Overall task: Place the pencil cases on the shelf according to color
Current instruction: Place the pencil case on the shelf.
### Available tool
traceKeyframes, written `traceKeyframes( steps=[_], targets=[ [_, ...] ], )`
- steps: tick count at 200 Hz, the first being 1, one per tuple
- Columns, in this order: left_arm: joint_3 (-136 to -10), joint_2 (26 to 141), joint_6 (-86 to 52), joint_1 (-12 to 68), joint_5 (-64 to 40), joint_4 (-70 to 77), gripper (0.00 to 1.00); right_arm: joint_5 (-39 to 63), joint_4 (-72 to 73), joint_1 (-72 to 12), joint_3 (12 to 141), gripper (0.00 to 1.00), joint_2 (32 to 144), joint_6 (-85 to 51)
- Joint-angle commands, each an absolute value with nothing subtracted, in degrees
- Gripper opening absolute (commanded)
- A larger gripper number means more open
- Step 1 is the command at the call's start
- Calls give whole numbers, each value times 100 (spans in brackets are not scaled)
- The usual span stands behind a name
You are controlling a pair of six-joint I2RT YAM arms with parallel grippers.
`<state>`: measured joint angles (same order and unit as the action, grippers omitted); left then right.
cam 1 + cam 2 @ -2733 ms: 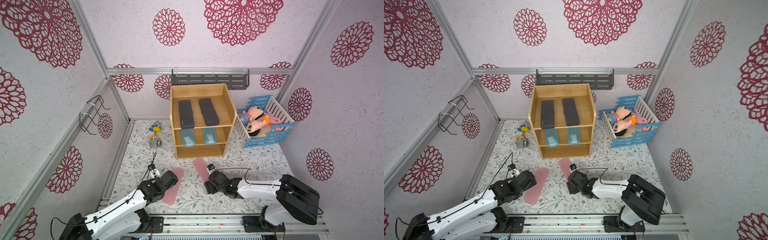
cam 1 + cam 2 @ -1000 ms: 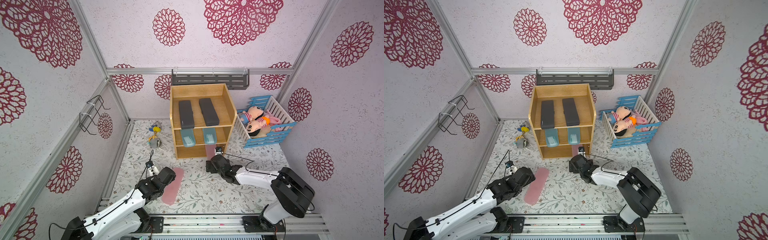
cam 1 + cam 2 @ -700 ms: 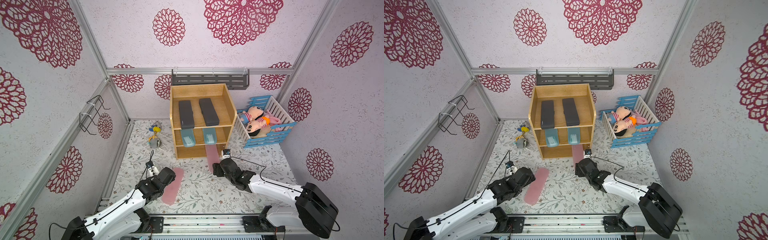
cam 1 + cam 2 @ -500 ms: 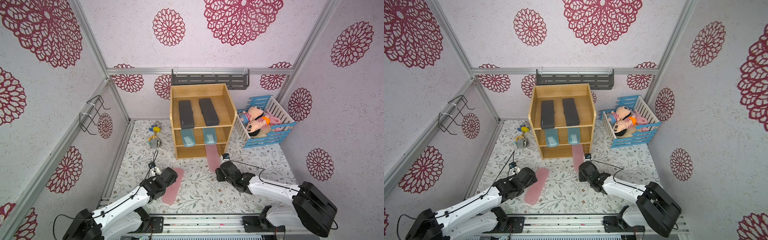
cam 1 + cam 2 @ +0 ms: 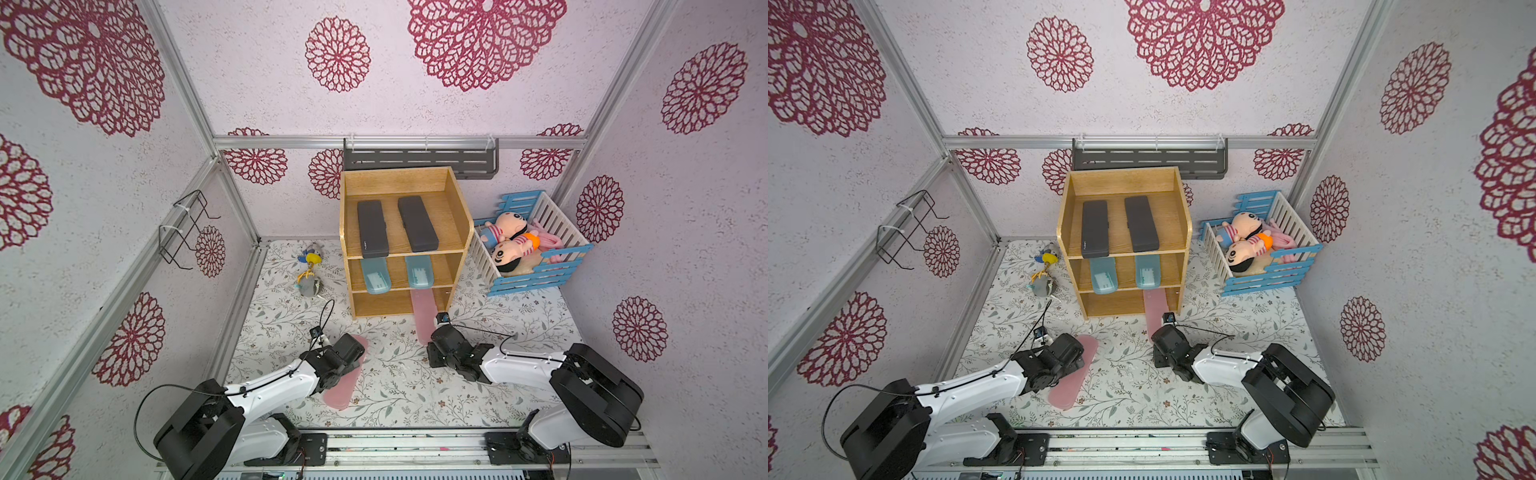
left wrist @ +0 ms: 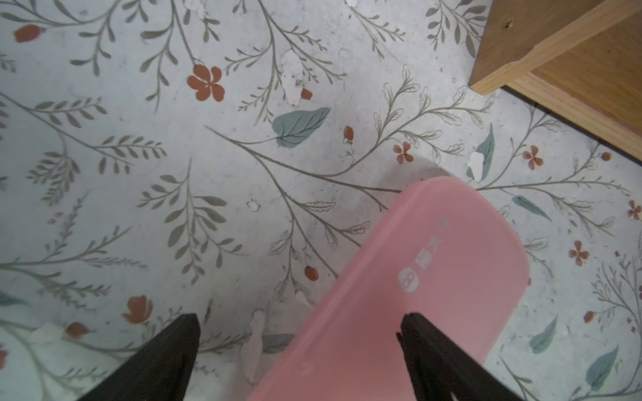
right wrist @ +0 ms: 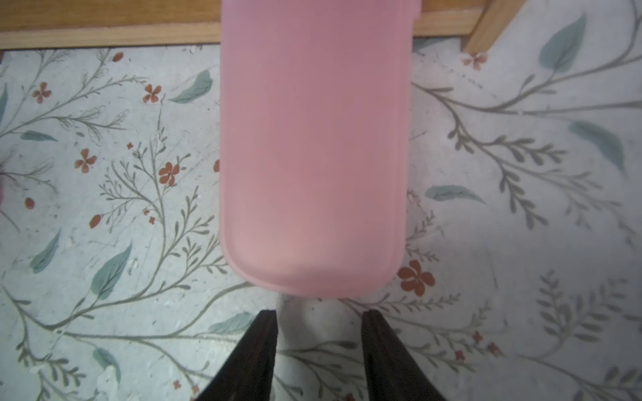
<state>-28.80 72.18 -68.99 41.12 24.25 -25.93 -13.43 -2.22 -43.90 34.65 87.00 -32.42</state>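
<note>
**Pencil Case Sorting: Station Status**

We find the light-wood shelf [image 5: 395, 180] standing at the rear edge of the floral mat [image 5: 395, 390], near its middle. Two black pencil cases [image 5: 372, 235] [image 5: 417, 224] lie side by side on the top level. Two teal pencil cases [image 5: 375, 276] [image 5: 419, 272] lie side by side on the middle level, with their rounded ends at its front edge.

The right-hand pink pencil case [image 5: 424, 313] lies with its far end inside the bottom level, on the right side. Its near end rests out on the mat. In the right wrist view it crosses the shelf's front edge. The right gripper [image 7: 318, 312] sits low over the mat, just in front of the case's rounded near end and apart from it. Its fingers [image 7: 264, 347] are drawn near each other with a narrow gap, and nothing is between them.

The left-hand pink pencil case [image 5: 345, 386] lies flat and diagonal on the front left part of the mat, apart from the shelf. The left gripper [image 6: 298, 317] hangs above it with its jaws spread wide. One finger [image 6: 434, 354] is over the lid and the other is over bare mat. We cannot tell whether either finger touches the case.

A blue-and-white crib [image 5: 536, 282] holding dolls stands at the rear right corner. A toy bird [image 5: 309, 270] lies left of the shelf.
</note>
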Motion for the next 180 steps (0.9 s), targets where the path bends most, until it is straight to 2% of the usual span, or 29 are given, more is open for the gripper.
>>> traceKeyframes(
  steps=[1,72,121,180],
  targets=[
    [-2872,7501,-6900,4078,2148,-2532,97,-1649,-132,-4317,3820,46,9006,-3038],
    [-2838,7094,-7029,4159,2269,-2957,97,-1865,-317,-4149,4557,50,9281,-2623],
    [-2658,6592,-7026,4224,2212,-3365,97,-1948,-508,-4140,4539,51,8977,-2664],
    [-2196,6144,-7209,4780,2009,-2988,97,-1596,-667,-4266,3865,72,7688,-2744]
  ],
)
